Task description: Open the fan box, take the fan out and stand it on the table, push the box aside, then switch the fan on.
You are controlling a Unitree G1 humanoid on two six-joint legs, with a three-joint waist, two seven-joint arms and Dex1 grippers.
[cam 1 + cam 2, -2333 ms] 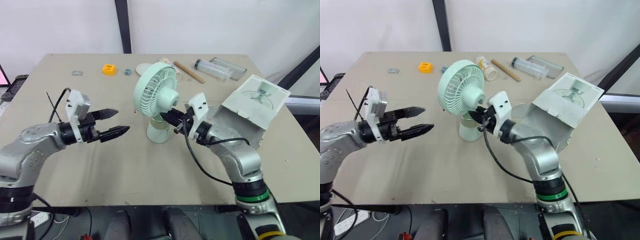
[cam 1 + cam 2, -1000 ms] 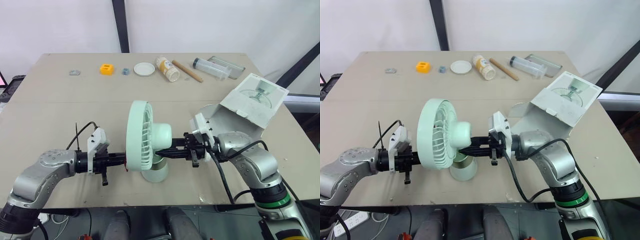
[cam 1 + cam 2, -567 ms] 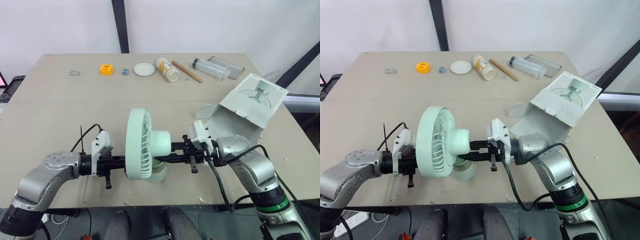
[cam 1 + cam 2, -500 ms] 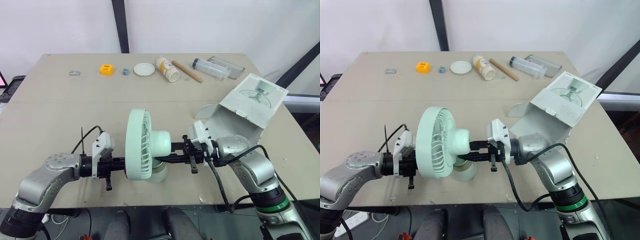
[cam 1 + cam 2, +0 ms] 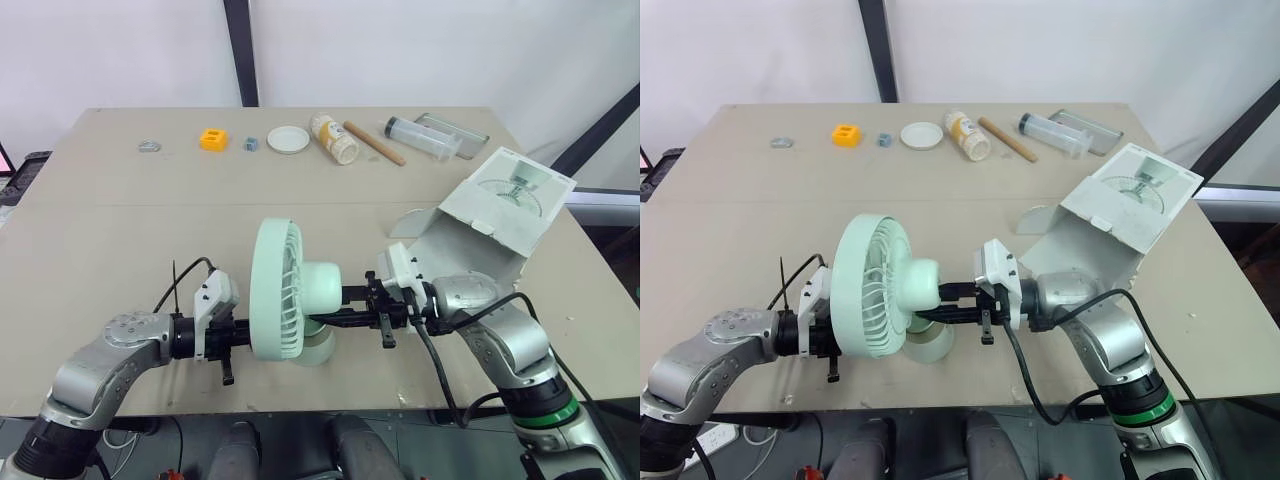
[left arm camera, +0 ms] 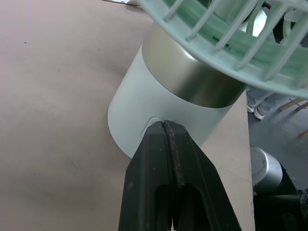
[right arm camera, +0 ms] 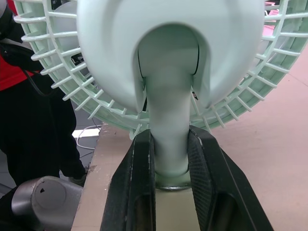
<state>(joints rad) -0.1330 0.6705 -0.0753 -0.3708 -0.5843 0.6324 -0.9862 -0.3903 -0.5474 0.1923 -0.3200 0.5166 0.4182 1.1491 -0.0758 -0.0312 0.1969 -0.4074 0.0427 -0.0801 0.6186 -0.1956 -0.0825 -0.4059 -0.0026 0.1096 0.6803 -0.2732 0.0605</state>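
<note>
Fan (image 5: 290, 300) is out, standing on the table (image 5: 120, 220), open fan box (image 5: 480, 235) off right. Right gripper (image 7: 171, 144) clamps its stem (image 7: 168, 120); left gripper (image 6: 165, 126), pinched together, touches the base (image 6: 139, 106). Only switch-on left, probably.

You've got one fan (image 5: 285, 290), one box (image 5: 490, 225), one table (image 5: 120, 220). Two on the arms: left gripper (image 6: 166, 126), right gripper (image 7: 171, 140). Far edge, one each: metal ring (image 5: 149, 146), orange block (image 5: 212, 139), small grey piece (image 5: 250, 143), white lid (image 5: 287, 139), bottle (image 5: 335, 139), wooden stick (image 5: 375, 143), clear tube (image 5: 420, 138), clear tray (image 5: 455, 128). Eight small items.

Beige table (image 5: 110, 225) carries fan (image 5: 285, 300); opened box (image 5: 480, 235); toppled jar (image 5: 335, 138); dowel (image 5: 377, 143).
</note>
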